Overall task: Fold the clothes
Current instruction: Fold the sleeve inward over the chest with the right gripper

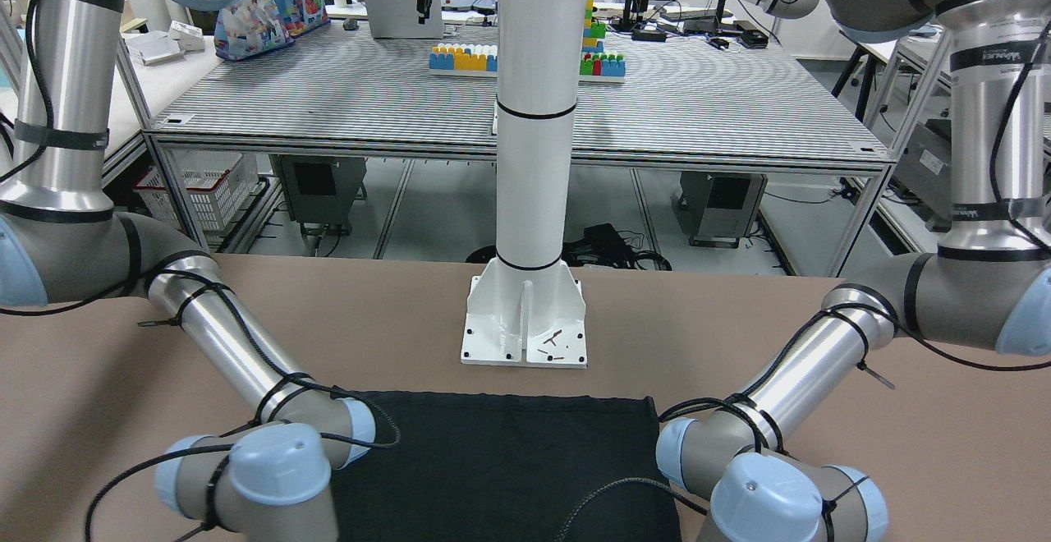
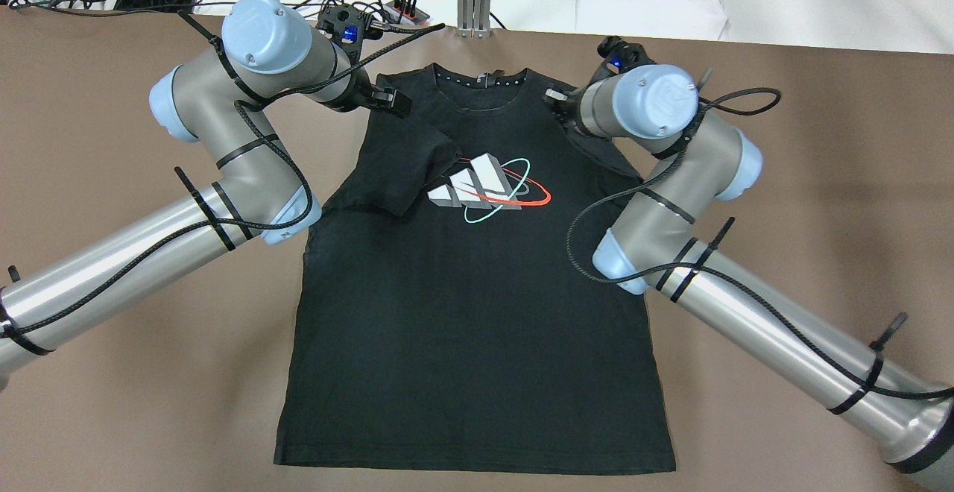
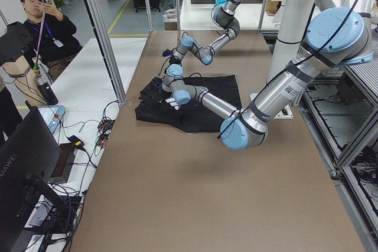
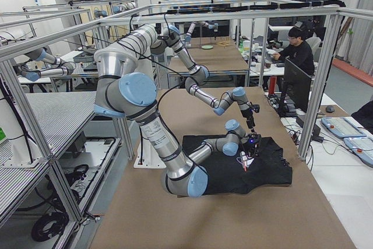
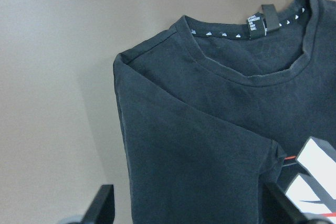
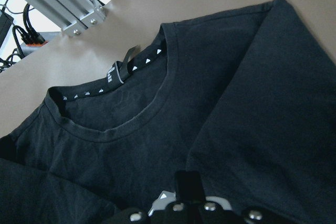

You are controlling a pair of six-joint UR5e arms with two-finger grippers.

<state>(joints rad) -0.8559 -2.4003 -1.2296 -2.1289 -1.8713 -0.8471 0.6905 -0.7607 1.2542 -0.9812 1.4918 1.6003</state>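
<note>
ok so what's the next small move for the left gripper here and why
Probably lower the left gripper onto the shoulder corner of the t-shirt and pinch it. Its fingers are open above that shoulder, the sleeve on that side is already folded in over the chest, and the body lies flat, so folding the top toward the hem seems next.
</note>
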